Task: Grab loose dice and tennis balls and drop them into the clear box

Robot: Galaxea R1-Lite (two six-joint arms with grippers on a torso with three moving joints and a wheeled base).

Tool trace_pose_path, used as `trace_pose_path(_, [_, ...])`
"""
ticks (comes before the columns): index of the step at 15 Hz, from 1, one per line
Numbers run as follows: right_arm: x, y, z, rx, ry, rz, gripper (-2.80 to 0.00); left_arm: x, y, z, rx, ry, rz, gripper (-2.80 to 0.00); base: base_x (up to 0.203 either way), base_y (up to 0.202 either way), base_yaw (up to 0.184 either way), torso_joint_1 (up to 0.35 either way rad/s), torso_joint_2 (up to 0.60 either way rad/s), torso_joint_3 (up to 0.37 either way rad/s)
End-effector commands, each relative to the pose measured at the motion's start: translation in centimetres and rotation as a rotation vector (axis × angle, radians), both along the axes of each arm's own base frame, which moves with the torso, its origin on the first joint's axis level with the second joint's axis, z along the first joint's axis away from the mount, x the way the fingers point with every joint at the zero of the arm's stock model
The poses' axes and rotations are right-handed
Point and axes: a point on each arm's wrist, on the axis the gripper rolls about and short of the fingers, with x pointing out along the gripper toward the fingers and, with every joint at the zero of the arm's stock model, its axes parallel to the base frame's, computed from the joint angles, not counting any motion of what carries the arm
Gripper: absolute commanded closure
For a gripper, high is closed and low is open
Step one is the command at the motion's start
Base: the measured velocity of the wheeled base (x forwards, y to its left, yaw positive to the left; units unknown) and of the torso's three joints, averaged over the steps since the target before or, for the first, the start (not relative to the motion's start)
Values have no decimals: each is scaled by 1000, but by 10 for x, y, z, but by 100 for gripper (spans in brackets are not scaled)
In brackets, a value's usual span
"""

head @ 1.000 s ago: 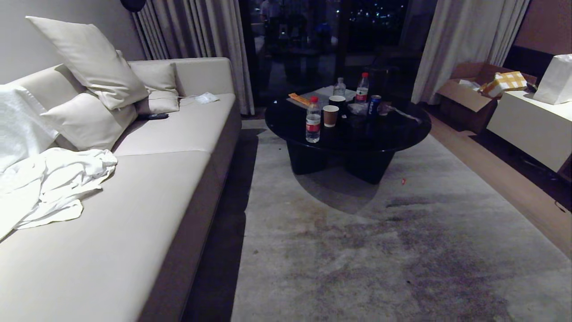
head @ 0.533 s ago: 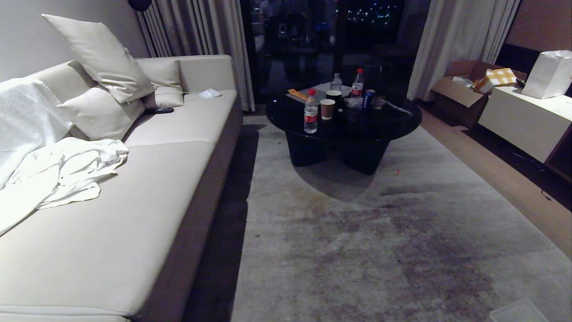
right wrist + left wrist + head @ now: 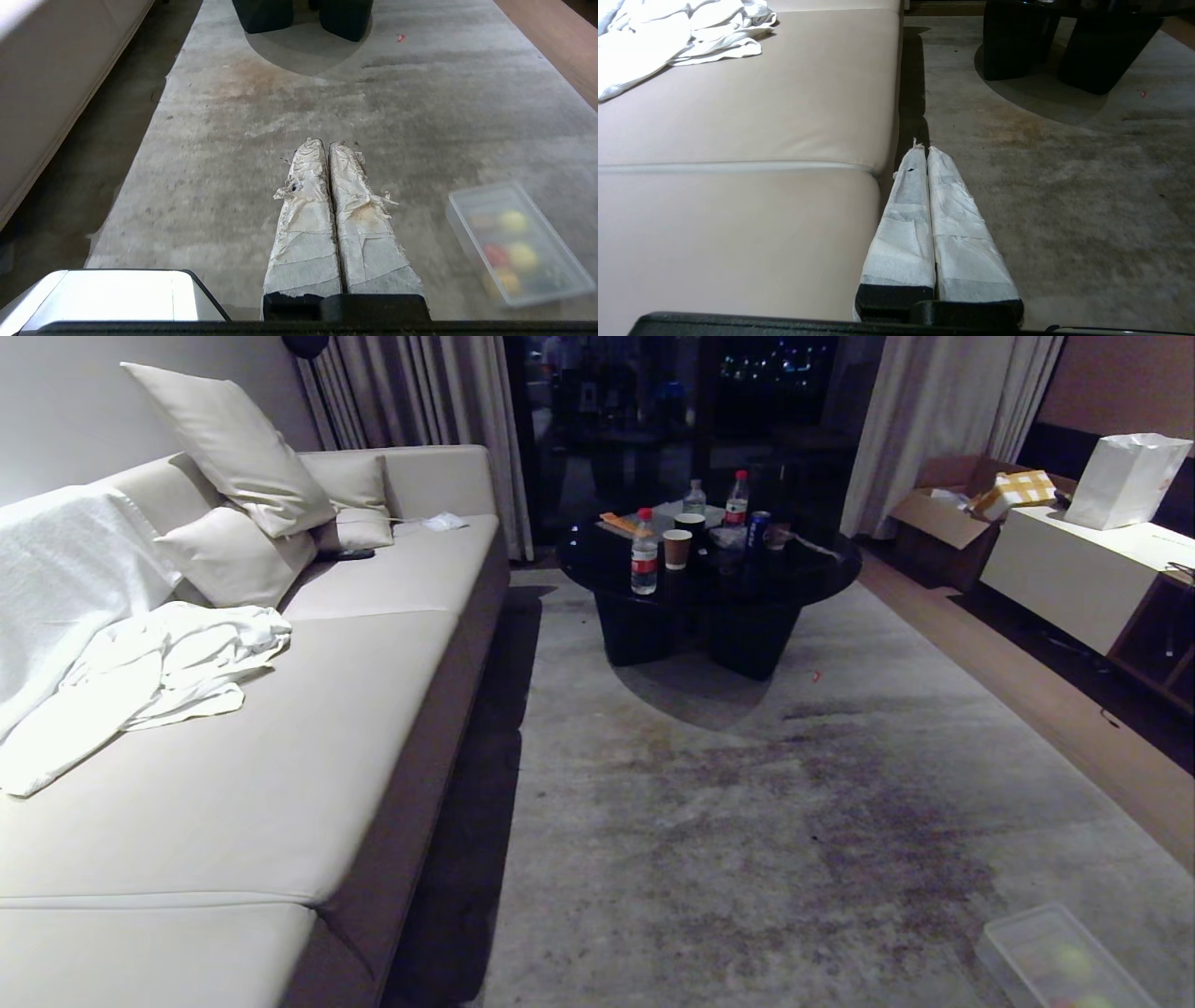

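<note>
The right gripper (image 3: 328,145) hangs above the grey carpet (image 3: 289,116) with its two tape-wrapped fingers (image 3: 306,219) pressed together, holding nothing. In the right wrist view the clear box (image 3: 516,245) lies on the carpet at about four o'clock from the fingertips, near but apart from them, and inside it blurred round shapes show: yellow ones and a red one, which cannot be told apart as dice or tennis balls. The left gripper (image 3: 923,149) is likewise closed and empty, its white-wrapped fingers (image 3: 903,224) touching along their whole length, poised over the line where the beige sofa (image 3: 738,116) meets the carpet. A crumpled white cloth (image 3: 677,37) lies on the sofa seat at about ten o'clock from that gripper, well apart. In the head view neither arm shows; the clear box (image 3: 1060,961) sits at four o'clock, cut by the frame's edge. The round black coffee table (image 3: 709,588) stands at twelve o'clock on the carpet, carrying water bottles (image 3: 644,553), a brown paper cup (image 3: 677,549) and a blue can (image 3: 759,528). Cushions (image 3: 233,448) lean on the sofa back at ten o'clock. A white cabinet (image 3: 1074,574) with a white paper bag (image 3: 1125,478) on it stands at two o'clock, with an open cardboard box (image 3: 943,518) beside it.
</note>
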Motion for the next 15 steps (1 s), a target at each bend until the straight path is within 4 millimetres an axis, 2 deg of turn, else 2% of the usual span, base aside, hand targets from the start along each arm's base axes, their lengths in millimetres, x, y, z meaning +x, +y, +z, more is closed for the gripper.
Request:
trace_pose_path(1, [0, 0, 0, 0, 3, 0, 0, 0, 0, 0, 8, 2, -2, 0, -182, 0, 0, 3, -2, -1])
trace_pose_path(3, [0, 0, 0, 0, 4, -1, 0, 0, 0, 0, 8, 2, -2, 0, -153, 0, -3, 2, 4, 1])
trace_pose_path(15, [0, 0, 0, -1, 2, 4, 0, 0, 0, 0, -10, 3, 3, 0, 0, 0, 0, 0, 0, 0])
